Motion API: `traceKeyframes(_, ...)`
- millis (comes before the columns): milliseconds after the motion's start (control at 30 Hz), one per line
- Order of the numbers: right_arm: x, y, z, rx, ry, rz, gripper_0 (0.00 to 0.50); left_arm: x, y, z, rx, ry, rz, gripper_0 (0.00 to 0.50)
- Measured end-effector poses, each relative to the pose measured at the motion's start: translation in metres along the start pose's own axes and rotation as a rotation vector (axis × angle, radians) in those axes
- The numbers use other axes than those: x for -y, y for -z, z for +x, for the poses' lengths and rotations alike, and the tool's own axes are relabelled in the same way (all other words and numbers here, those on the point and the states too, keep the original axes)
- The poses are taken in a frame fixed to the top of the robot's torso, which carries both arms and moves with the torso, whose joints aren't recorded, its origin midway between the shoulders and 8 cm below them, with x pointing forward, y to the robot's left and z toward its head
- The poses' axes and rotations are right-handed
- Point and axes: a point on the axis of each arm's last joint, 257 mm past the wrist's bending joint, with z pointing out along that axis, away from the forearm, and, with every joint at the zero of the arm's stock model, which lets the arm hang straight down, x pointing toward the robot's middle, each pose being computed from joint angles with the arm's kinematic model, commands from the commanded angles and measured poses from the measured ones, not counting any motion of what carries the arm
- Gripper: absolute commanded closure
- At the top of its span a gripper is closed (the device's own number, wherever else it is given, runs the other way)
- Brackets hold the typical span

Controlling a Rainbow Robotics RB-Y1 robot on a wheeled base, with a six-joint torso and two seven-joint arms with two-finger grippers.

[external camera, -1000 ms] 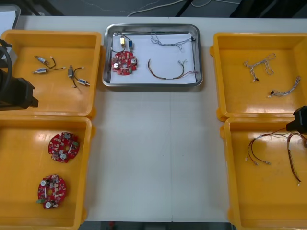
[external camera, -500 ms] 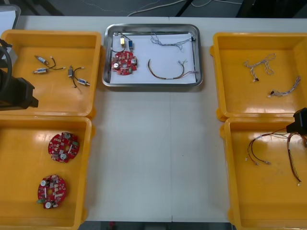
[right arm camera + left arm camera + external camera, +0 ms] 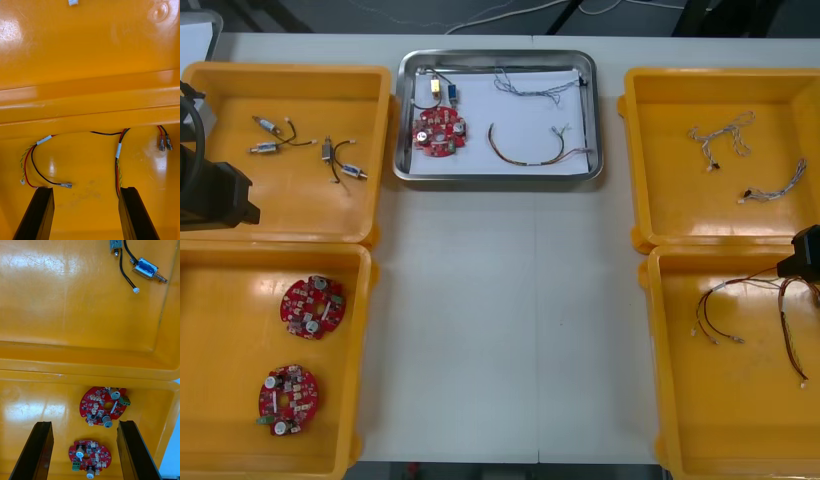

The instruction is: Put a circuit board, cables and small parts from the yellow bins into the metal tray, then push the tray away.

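The metal tray (image 3: 595, 120) sits at the table's far middle, white inside. It holds a round red circuit board (image 3: 438, 131), a small metal part (image 3: 442, 90), a blue and white cable (image 3: 530, 88) and a red and yellow cable (image 3: 525, 152). My left gripper (image 3: 85, 423) hangs open over the edge between the two left yellow bins, beyond two red circuit boards (image 3: 103, 406) (image 3: 90, 457). My right gripper (image 3: 86, 189) is open over the near right bin, above red, yellow and black cables (image 3: 117, 157). Both arms rest at the table's sides, the left arm (image 3: 215, 195) and the right arm (image 3: 805, 250).
The far left bin (image 3: 290, 75) holds several small metal parts (image 3: 340, 160). Two boards (image 3: 312, 306) (image 3: 287, 398) lie in the near left bin. The far right bin (image 3: 720, 75) holds blue and white cables (image 3: 720, 135). Bare table (image 3: 500, 320) stretches between the bins.
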Motion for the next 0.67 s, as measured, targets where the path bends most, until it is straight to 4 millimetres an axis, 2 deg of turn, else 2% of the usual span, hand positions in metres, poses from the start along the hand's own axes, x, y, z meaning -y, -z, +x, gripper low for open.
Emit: traceKeyframes(667,0.0,0.0,0.0,0.0,0.0,0.0,0.0,0.0,0.0,0.0,0.0,0.0,0.0,0.0)
